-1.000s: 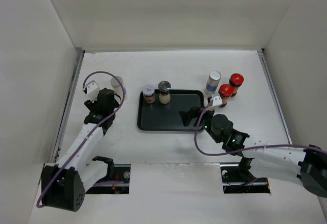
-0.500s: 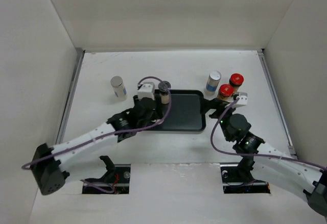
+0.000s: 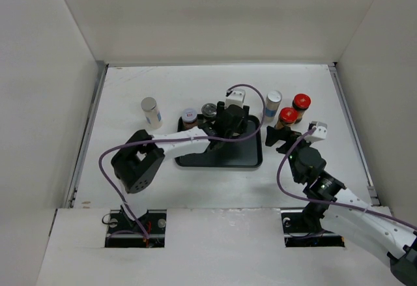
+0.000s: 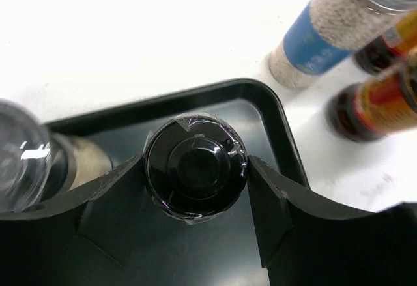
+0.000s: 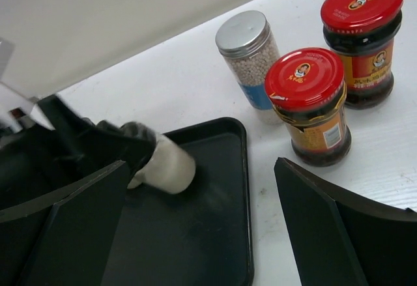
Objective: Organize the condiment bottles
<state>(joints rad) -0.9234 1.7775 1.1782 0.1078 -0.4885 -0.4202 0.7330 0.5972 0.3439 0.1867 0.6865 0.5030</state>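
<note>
left wrist — left tool (image 4: 195,176) grips black-capped bottle (image 4: 195,163), over tray (image 4: 276,122)

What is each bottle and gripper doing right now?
left gripper, shut on the black-capped bottle over the tray
right gripper, open, holding nothing
red-capped jars, upright, lids on
silver-topped shaker, upright beside the jars
far-left shaker, upright
grey-lidded bottle, standing in tray
</note>
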